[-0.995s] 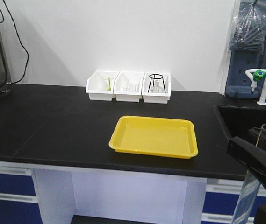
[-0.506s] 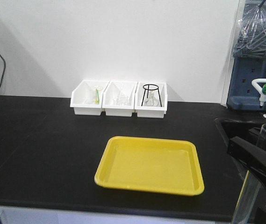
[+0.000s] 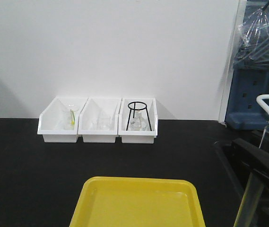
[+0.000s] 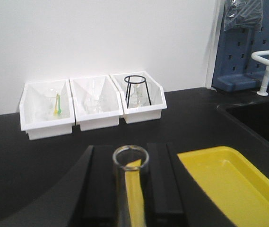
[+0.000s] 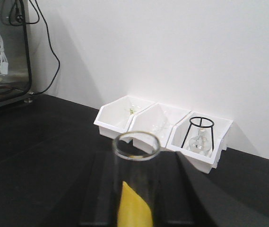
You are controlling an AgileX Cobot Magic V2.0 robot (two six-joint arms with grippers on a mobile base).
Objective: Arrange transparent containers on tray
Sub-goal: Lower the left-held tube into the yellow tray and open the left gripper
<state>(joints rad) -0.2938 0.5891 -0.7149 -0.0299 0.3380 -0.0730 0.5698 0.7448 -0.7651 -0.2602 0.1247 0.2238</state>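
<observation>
left, right wrist-mounted: left tool [image 4: 130, 153], right tool [image 5: 136, 161] each clamp 1 test tube [image 4: 130, 191] between jaws.

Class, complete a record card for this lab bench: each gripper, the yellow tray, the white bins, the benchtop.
Left gripper: shut on clear open-topped test tube, open end up
Right gripper: shut on second clear test tube, open end up
Bright yellow plastic tray: on the bench, no tube on its visible part
Three white plastic bins: side by side at the wall, small clear glassware inside; rightmost holds black wire tripod stand
Black benchtop: carries tray and bins
</observation>
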